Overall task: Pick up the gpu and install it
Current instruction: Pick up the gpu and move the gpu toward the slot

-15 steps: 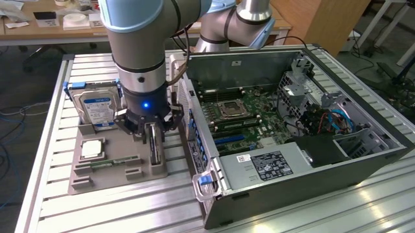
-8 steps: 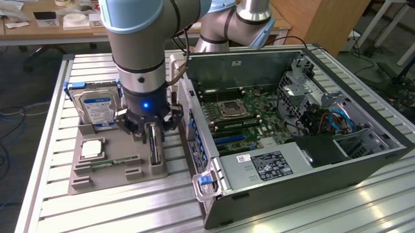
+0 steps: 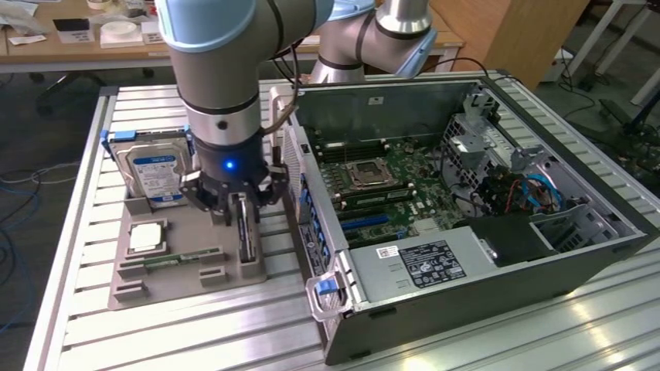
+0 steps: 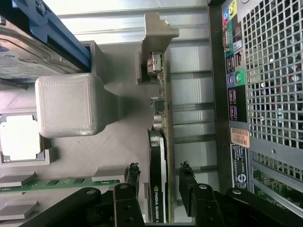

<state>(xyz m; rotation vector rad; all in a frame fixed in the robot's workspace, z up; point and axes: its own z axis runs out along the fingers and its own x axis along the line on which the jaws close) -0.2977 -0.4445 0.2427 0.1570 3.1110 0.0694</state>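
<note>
While the gpu (image 4: 157, 156) stands on edge in its grey holder (image 3: 175, 282), the claw (image 4: 160, 167) straddles it, open, gripping nothing, with the card's long axis running between the fingers (image 4: 134, 170).

Hand (image 3: 244, 212) astride the upright gpu (image 3: 247, 247)

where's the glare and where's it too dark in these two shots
Exterior view: glare streaks the table at the view's lower right, and a blue light glows on the arm above the jaws. Wrist view: the cpu and the table strip behind the holder wash out to white, while the jaws and the gpu between them read nearly black.
</note>
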